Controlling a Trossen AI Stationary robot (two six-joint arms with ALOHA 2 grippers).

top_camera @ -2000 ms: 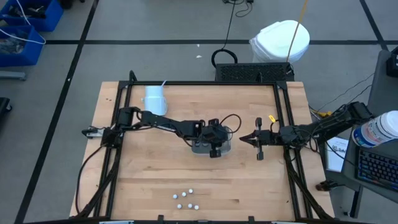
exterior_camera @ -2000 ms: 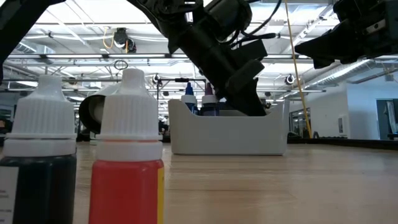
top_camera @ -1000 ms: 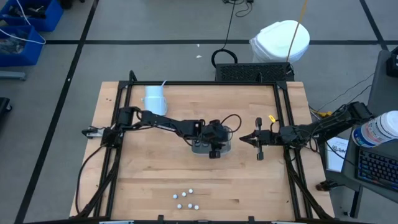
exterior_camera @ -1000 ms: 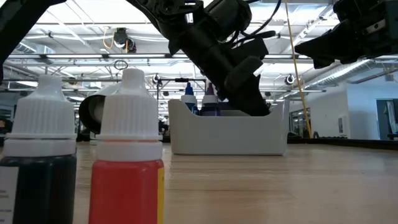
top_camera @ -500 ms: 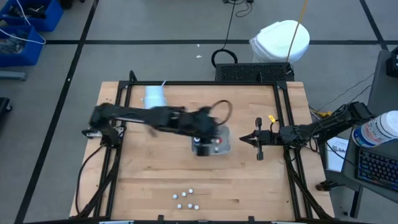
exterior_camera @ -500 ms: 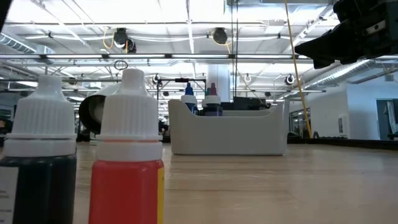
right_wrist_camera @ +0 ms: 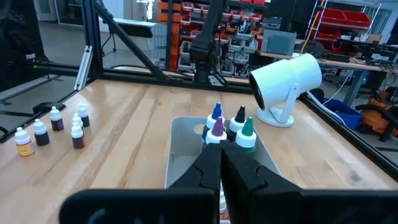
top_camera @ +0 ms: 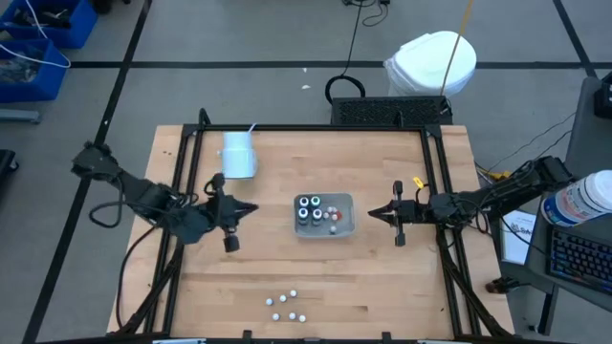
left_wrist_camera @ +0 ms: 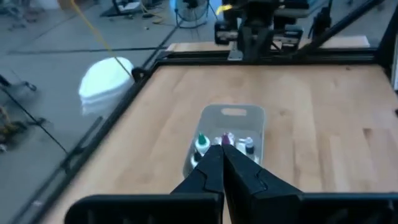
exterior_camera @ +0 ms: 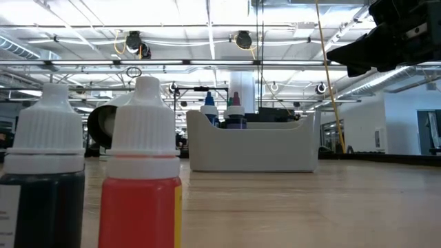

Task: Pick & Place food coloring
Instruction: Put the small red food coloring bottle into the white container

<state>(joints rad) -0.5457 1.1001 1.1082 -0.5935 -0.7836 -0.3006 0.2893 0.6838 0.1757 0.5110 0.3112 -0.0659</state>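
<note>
The grey tray [top_camera: 325, 229] stands mid-table and holds food coloring bottles [top_camera: 310, 209]: several dark ones with white and teal tops, plus smaller ones beside them. They also show in the right wrist view [right_wrist_camera: 227, 127] and the left wrist view [left_wrist_camera: 224, 144]. Several more small white-capped bottles [top_camera: 286, 306] stand near the table's near edge; two of them fill the low view's foreground [exterior_camera: 141, 179]. My left gripper [top_camera: 251, 209] is shut and empty, left of the tray. My right gripper [top_camera: 372, 213] is shut and empty, right of the tray.
A white cup [top_camera: 238, 154] sits tilted on a small stand at the far left of the table, also in the right wrist view [right_wrist_camera: 287, 82]. Black frame rails [top_camera: 191, 182] run along the table's edges. Bare wood lies between the tray and the near bottles.
My left gripper has pulled back from over the tray toward the table's left edge and now hovers left of the tray. The tray has stayed in place, and its bottles now show uncovered.
</note>
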